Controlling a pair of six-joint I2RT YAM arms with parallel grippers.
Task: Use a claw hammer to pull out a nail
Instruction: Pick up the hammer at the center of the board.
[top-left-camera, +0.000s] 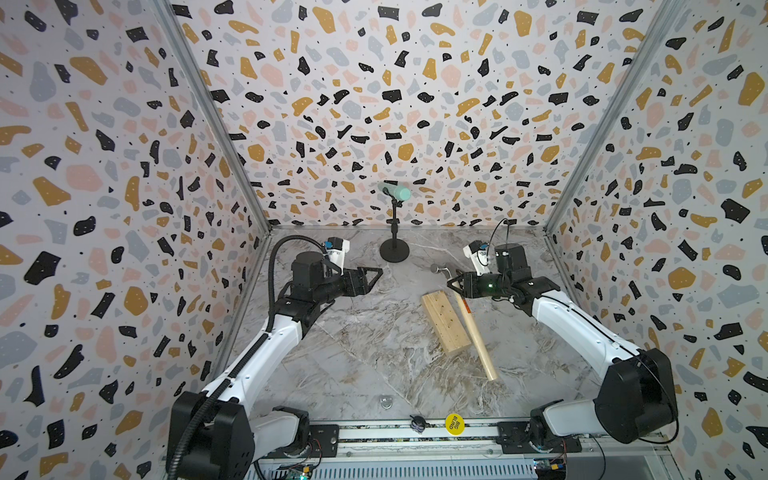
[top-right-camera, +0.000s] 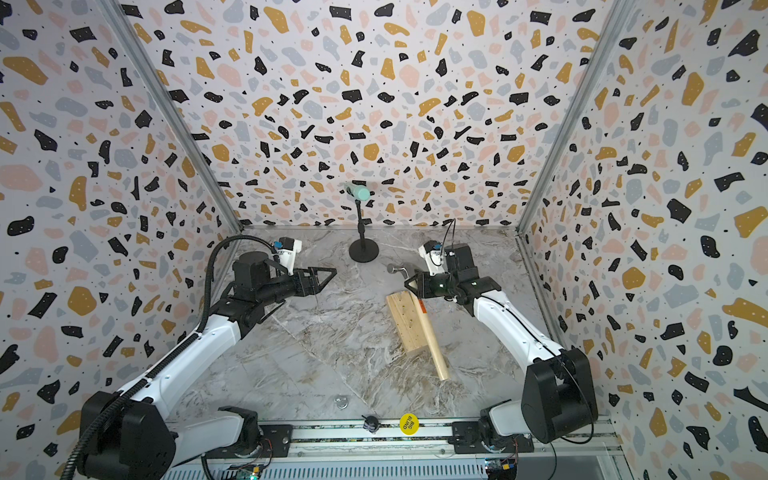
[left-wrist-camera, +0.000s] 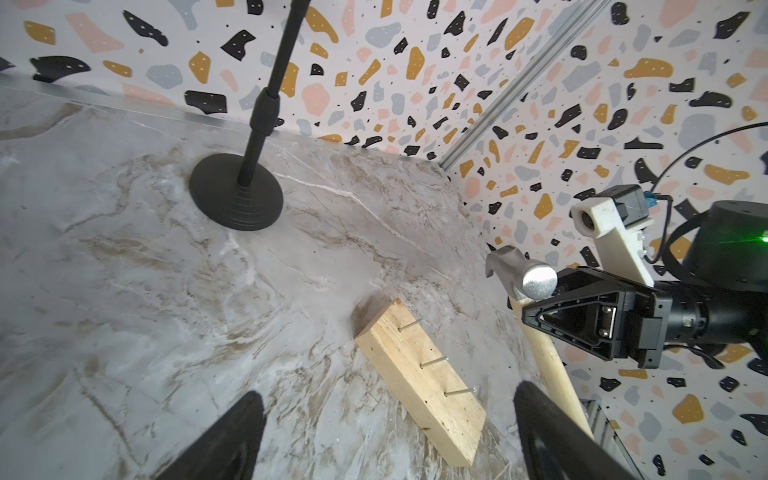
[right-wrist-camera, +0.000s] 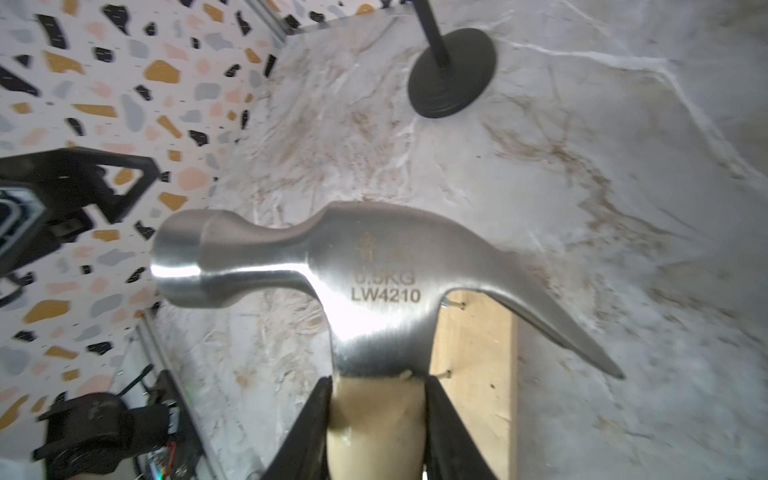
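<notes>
Handle-end first: the claw hammer (top-left-camera: 478, 338) slants just beside the wooden block (top-left-camera: 445, 322), its butt seemingly on the marble table (top-left-camera: 353, 353). Three nails (left-wrist-camera: 432, 363) stand up from the block. Farther back, the right gripper (top-left-camera: 455, 286) clamps the handle just below the raised head — the left gripper (top-left-camera: 376, 275) gapes wide, empty, well apart.

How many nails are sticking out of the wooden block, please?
3, in a row on the wooden block: far nail by its far end, middle nail, near nail; none seem hidden.
</notes>
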